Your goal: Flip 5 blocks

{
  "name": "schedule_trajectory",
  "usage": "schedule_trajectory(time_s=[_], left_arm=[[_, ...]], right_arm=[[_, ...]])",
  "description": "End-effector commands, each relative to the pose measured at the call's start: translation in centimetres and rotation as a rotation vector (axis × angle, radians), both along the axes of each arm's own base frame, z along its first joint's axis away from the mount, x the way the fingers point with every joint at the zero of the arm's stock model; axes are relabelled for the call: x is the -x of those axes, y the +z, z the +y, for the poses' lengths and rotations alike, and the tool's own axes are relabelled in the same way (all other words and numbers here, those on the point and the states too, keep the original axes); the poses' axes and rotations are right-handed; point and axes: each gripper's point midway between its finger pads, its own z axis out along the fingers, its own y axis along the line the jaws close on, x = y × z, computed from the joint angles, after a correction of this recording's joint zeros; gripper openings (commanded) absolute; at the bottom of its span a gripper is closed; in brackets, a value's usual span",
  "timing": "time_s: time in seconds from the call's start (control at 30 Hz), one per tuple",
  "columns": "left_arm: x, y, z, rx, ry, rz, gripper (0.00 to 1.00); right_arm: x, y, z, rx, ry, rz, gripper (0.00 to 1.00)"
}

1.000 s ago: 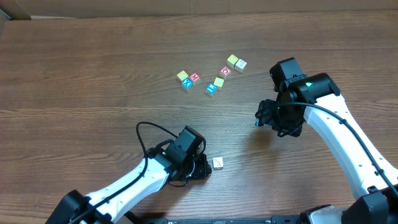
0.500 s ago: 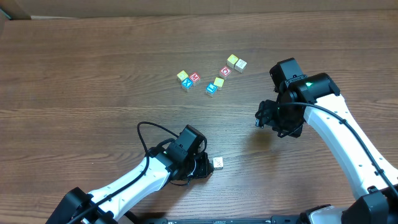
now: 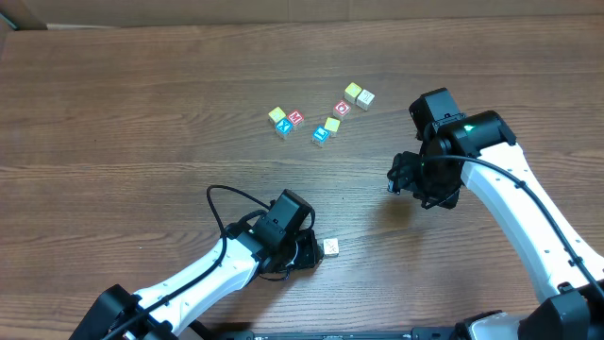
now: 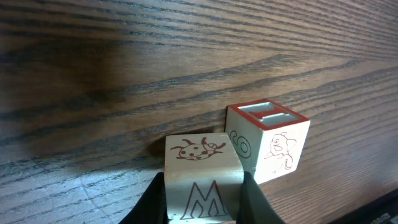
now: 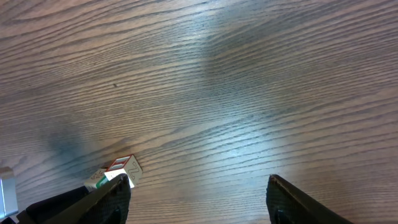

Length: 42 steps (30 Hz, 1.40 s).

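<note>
Several blocks (image 3: 320,134) lie in a loose cluster at the far middle of the table, showing blue, red and yellow-green faces. My left gripper (image 3: 309,253) sits low near the front edge and is shut on a pale block (image 4: 202,165) with a red M on its near face and a ladybug on top. A red-framed block (image 4: 267,140) stands on the table just right of it, also seen from overhead as the lone block (image 3: 330,247). My right gripper (image 3: 396,179) hovers open at mid right, its jaws (image 5: 199,183) wide apart with only table between them.
The wooden table (image 3: 142,113) fills the views. A red-topped block with a Z side (image 5: 124,167) shows beside the right gripper's left finger in the right wrist view. A black cable (image 3: 222,203) loops over the left arm.
</note>
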Motion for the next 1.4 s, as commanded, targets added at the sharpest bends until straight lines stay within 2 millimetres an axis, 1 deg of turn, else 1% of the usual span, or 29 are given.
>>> schedule_trajectory(time_s=[0.0, 0.27, 0.3, 0.4, 0.5, 0.6, 0.67, 0.77, 0.9, 1.03, 1.2, 1.37], left_arm=[[-0.6, -1.5, 2.1, -0.104, 0.052, -0.015, 0.04], [-1.0, -1.5, 2.4, -0.107, 0.067, -0.021, 0.05], [-1.0, -1.5, 2.4, -0.107, 0.067, -0.021, 0.11], [-1.0, -1.5, 2.4, -0.107, 0.066, -0.022, 0.20], [-1.0, -1.5, 2.3, -0.107, 0.059, -0.026, 0.24], [-1.1, -1.5, 2.3, -0.106, 0.056, -0.029, 0.30], [-1.1, -1.5, 2.3, -0.105, 0.056, -0.029, 0.38], [-1.2, -1.5, 2.2, -0.103, 0.055, -0.032, 0.45], [-1.3, -1.4, 2.1, -0.097, 0.049, -0.042, 0.46], [-1.5, -1.3, 2.0, -0.091, 0.049, -0.050, 0.52], [-2.1, -1.0, 1.5, -0.072, 0.039, -0.081, 0.49], [-3.2, 0.0, 0.7, -0.048, 0.037, -0.114, 0.49]], right_arm=[[-0.4, 1.1, 0.2, -0.018, 0.007, -0.039, 0.71], [-0.4, 1.1, 0.2, -0.017, 0.007, -0.038, 0.71], [-0.4, 1.1, 0.2, -0.017, 0.007, -0.038, 0.71], [-0.4, 1.1, 0.2, -0.017, 0.007, -0.037, 0.71], [-0.3, 1.1, 0.2, -0.016, 0.007, -0.034, 0.71], [-0.3, 1.1, 0.2, -0.016, 0.007, -0.034, 0.71], [-0.3, 1.1, 0.2, -0.016, 0.007, -0.034, 0.71], [-0.3, 1.1, 0.2, -0.016, 0.007, -0.034, 0.71], [-0.3, 1.1, 0.2, -0.016, 0.007, -0.035, 0.72], [-0.3, 1.1, 0.2, -0.016, 0.007, -0.035, 0.72], [-0.3, 1.1, 0.2, -0.016, 0.007, -0.034, 0.72], [-0.2, 1.1, 0.2, -0.015, 0.007, -0.031, 0.72]])
